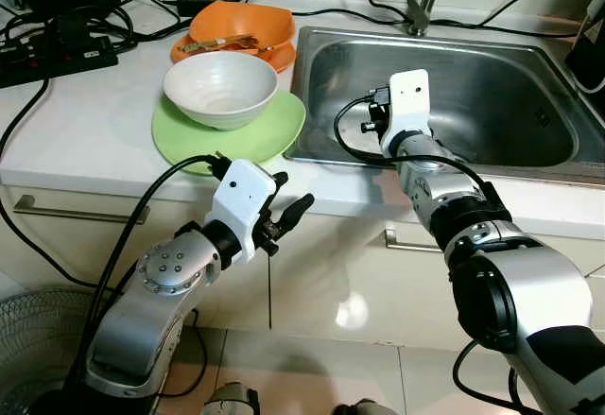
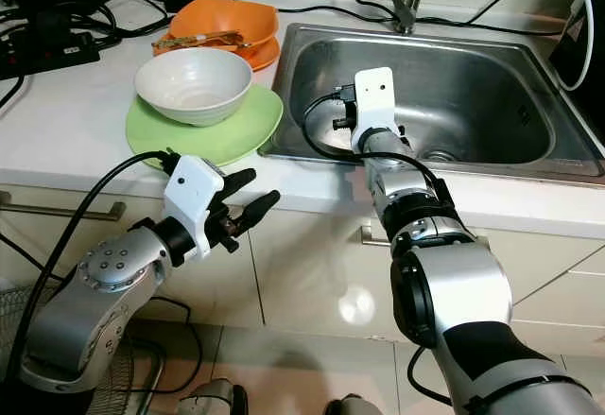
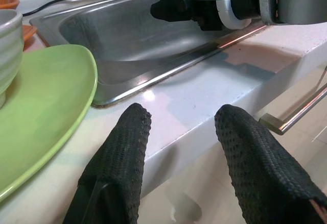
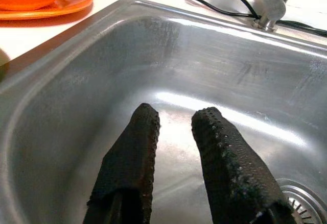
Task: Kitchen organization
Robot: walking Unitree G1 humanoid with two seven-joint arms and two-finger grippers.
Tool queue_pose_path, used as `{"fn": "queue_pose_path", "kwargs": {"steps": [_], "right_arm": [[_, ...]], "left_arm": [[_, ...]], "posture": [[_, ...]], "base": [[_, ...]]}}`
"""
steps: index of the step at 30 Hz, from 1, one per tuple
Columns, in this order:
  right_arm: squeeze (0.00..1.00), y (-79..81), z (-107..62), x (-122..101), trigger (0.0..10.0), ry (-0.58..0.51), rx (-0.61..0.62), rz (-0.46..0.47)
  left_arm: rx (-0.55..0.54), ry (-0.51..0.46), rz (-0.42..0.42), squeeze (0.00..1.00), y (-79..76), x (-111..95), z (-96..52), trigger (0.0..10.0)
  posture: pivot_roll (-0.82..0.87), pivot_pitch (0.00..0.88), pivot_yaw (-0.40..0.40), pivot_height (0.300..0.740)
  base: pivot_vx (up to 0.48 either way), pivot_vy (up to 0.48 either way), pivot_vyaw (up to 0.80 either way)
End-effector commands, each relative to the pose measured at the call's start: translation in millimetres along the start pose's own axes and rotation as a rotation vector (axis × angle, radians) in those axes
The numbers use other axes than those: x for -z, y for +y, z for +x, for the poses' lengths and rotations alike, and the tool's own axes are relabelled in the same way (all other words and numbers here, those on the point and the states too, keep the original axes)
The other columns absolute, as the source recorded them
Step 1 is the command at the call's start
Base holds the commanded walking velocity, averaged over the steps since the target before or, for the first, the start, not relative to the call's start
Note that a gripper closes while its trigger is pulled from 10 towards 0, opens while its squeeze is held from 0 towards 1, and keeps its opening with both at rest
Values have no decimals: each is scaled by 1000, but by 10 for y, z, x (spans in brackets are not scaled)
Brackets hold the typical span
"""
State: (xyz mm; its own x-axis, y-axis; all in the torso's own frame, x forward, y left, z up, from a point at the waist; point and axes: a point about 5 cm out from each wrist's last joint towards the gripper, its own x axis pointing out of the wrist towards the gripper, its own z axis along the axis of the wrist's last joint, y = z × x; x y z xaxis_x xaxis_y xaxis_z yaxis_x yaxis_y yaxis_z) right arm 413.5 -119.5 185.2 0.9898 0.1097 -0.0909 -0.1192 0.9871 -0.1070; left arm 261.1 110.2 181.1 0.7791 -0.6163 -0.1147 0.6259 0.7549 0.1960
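Note:
A white ribbed bowl (image 1: 220,86) sits on a green plate (image 1: 274,129) on the counter, left of the steel sink (image 1: 529,122). Behind them an orange bowl (image 1: 241,23) rests on an orange plate (image 1: 284,56), with a brownish utensil (image 1: 222,44) lying across it. My left gripper (image 1: 293,193) is open and empty. It hovers just in front of the counter edge, below the green plate's near rim (image 3: 46,112). My right gripper (image 4: 176,114) hovers over the sink basin, open, with nothing between its fingers. Its white wrist module (image 1: 408,98) hides the fingers from the head views.
The faucet (image 1: 421,13) stands behind the sink, and the drain (image 4: 301,203) lies near the right fingers. Cables and a black power strip (image 1: 57,56) crowd the counter's back left. Drawer handles (image 1: 76,212) run below the counter, and a fan (image 1: 38,339) stands on the floor.

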Motion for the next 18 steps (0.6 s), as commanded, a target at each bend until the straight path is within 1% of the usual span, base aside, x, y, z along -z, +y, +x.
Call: {"fn": "queue_pose_path", "kwargs": {"steps": [1,2,3,4,7,10,14,15,16,18], "right_arm": [[1000,6,8,-17,10000,13,-1,-3],[1000,6,8,-17,10000,13,-1,-3],[725,9,8,-19,10000,12,-1,-2],[0,11,9,-23,10000,9,-1,-1],[0,11,11,-50,10000,-8,-1,7],[0,-2,18,-168,10000,-80,1,7],[0,-10,14,-381,10000,-213,-20,5],[0,-19,1,-462,10000,-273,-28,8],[0,-19,1,-462,10000,-273,-28,8],[0,-25,-19,-515,10000,-328,-39,10]], "left_arm": [[7,-5,1,0,-29,-23,-24,10000],[7,-5,1,0,-29,-23,-24,10000],[6,-5,1,0,-27,-23,-27,10000],[6,-5,1,0,-25,-23,-29,10000],[3,-7,1,0,-22,-25,-30,10000],[-19,-25,6,0,-7,-51,-13,10000],[-83,-66,13,0,50,-107,36,10000],[-97,-83,8,0,60,-129,54,10000],[-97,-83,8,0,60,-129,54,10000],[-99,-94,6,0,57,-148,65,10000]], "posture": [[193,82,-53,718],[193,82,-53,718],[192,83,-53,718],[192,83,-53,718],[191,85,-53,718],[182,88,-53,718],[161,91,-52,718],[159,91,-52,718],[159,91,-52,718],[147,91,-54,718]], "base": [[0,0,0],[0,0,0],[0,0,0],[0,0,0],[0,0,0],[0,0,0],[0,0,0],[0,0,0],[0,0,0],[0,0,0]]}}
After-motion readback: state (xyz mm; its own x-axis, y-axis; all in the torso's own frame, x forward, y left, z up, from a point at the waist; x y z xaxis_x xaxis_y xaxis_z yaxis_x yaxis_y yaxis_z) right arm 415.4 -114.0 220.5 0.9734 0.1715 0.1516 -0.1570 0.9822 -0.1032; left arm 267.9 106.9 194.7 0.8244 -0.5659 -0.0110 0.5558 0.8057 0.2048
